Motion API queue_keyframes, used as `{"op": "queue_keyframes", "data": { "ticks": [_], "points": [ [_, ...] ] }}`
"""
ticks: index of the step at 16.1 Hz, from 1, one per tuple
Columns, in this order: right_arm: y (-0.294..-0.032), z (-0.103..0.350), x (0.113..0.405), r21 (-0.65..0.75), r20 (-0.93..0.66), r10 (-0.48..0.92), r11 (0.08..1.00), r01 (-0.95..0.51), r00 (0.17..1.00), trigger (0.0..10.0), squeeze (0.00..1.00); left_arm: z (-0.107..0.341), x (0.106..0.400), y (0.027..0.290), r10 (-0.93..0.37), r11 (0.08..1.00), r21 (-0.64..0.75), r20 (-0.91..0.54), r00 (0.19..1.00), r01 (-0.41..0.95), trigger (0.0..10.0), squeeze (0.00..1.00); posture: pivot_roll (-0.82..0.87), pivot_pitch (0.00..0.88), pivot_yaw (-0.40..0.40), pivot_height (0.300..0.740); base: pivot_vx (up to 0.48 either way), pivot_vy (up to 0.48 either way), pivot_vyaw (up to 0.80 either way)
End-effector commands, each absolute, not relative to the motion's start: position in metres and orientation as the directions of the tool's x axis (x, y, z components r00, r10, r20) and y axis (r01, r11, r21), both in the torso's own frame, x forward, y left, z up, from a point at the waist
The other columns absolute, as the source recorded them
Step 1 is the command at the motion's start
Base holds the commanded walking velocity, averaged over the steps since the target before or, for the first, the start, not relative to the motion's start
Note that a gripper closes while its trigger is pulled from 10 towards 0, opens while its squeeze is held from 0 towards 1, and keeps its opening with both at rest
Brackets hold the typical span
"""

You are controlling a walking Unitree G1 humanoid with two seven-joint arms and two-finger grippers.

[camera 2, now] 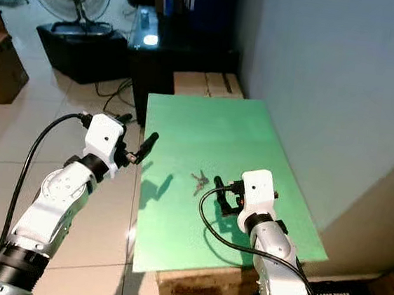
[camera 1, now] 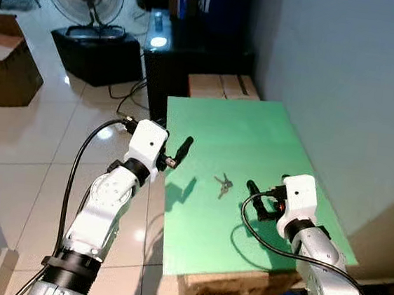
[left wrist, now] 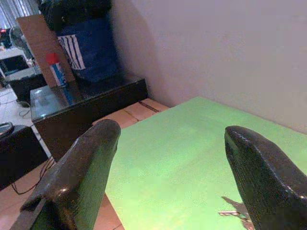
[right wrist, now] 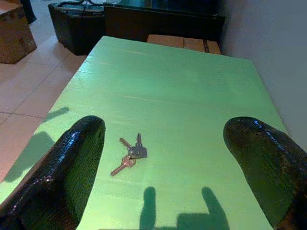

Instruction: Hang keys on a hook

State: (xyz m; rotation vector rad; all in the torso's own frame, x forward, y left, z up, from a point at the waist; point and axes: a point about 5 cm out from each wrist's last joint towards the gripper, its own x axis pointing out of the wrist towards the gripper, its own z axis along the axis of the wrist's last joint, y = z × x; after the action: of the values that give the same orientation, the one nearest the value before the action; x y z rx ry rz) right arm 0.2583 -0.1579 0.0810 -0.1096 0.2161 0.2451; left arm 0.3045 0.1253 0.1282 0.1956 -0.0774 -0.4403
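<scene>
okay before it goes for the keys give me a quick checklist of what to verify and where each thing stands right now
1. Keys lying flat on the green board, untouched: ok.
2. Right gripper open, fingers spread with the keys ahead between them: ok.
3. Right gripper well above the board, just short of the keys: ok.
4. Left gripper open, up at the board's left edge, away from the keys: ok.
5. Nothing else lies around the keys: ok.
6. Hook to hang them on located: cannot tell.

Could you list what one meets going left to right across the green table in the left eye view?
Left tool → keys → right tool, all over the green table.
</scene>
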Motion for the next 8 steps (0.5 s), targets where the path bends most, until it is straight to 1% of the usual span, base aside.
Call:
{"op": "queue_keyframes", "data": {
  "ticks": [1,8],
  "points": [
    [-0.1597,0.0826,0.2586,-0.094,-0.218,0.224,0.964,-0.249,0.95,10.0,0.0,0.1286,0.3056,0.1247,-0.437,0.88,0.219,0.026,0.899,0.421,10.0,0.0,-0.13,0.0,0.029,0.74,0.0,0.0,0.0],
    [-0.1597,0.0836,0.2612,-0.101,-0.223,0.226,0.962,-0.253,0.948,10.0,0.0,0.1275,0.3071,0.126,-0.424,0.884,0.227,0.019,0.905,0.409,10.0,0.0,-0.14,0.0,0.023,0.74,0.0,0.0,0.0]
  ]
}}
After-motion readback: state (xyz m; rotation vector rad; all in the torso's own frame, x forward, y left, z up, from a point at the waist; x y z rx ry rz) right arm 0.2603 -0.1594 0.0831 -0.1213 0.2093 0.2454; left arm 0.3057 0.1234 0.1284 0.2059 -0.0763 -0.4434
